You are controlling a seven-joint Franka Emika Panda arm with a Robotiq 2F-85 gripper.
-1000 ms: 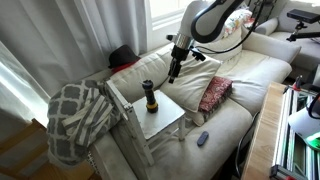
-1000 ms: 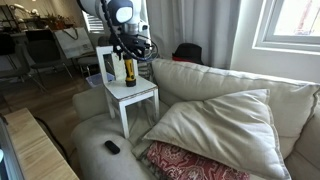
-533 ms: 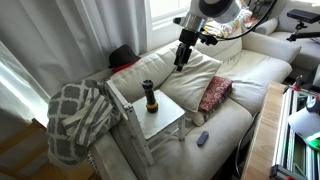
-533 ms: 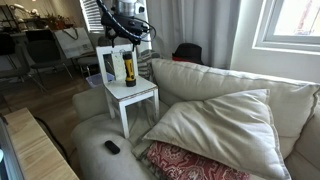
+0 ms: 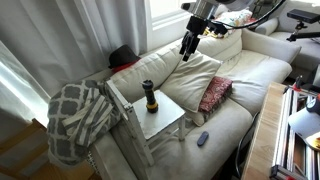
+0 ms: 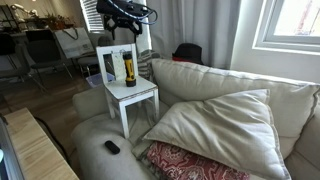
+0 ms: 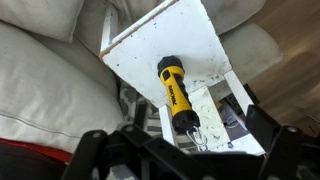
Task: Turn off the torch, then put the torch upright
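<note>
The torch (image 5: pixel 148 97) is seen standing upright near the middle of the small white chair (image 5: pixel 172 122), whose flat seat gives it a steady base. No beam can be made out, so it is judged to be switched off. The sofa (image 5: pixel 245 85) lies beneath the chair. The gripper (image 5: pixel 187 50) is held high, well apart, jaws spread and empty, presumably because nothing remains to be grasped.

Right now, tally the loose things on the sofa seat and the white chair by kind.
Torch: 1
Remote: 1
Cushions: 2, cream cushion and red cushion
Total: 4
</note>
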